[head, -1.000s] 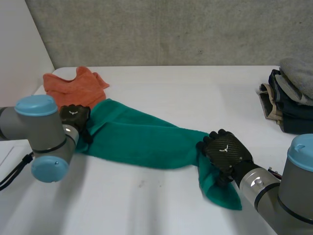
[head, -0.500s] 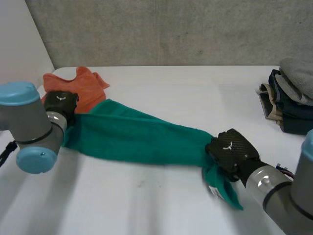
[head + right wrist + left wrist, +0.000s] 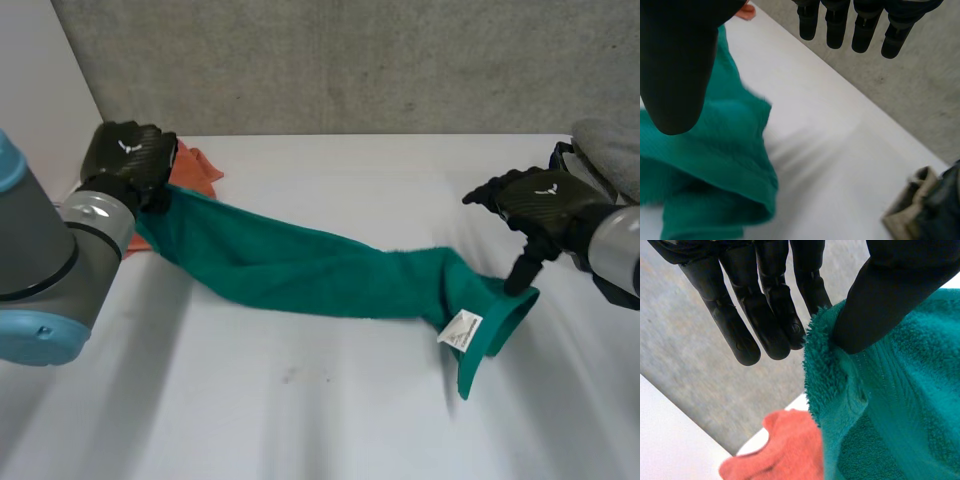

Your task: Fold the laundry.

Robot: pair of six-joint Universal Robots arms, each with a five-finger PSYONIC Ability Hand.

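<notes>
A green towel (image 3: 300, 270) hangs stretched in a long band between my two hands above the white table (image 3: 330, 420). My left hand (image 3: 125, 160) is raised at the back left and pinches the towel's corner (image 3: 840, 370) between thumb and fingers (image 3: 765, 315). At the other end, my right hand (image 3: 540, 200) is lifted with straight, spread fingers (image 3: 860, 25). Its thumb (image 3: 675, 65) points down into the towel's end (image 3: 705, 165), which sags around it. A white tag (image 3: 461, 328) dangles from that end.
An orange cloth (image 3: 195, 165) lies crumpled at the back left, just behind my left hand, and is seen below the towel corner (image 3: 780, 450). A stack of folded clothes (image 3: 600, 190) sits at the table's right edge, close to my right hand (image 3: 930, 205).
My left hand closed on the towel's end and lifted it back and left. My right hand rose and swung right, opening from a fist. The towel was drawn out long and lifted off the table.
</notes>
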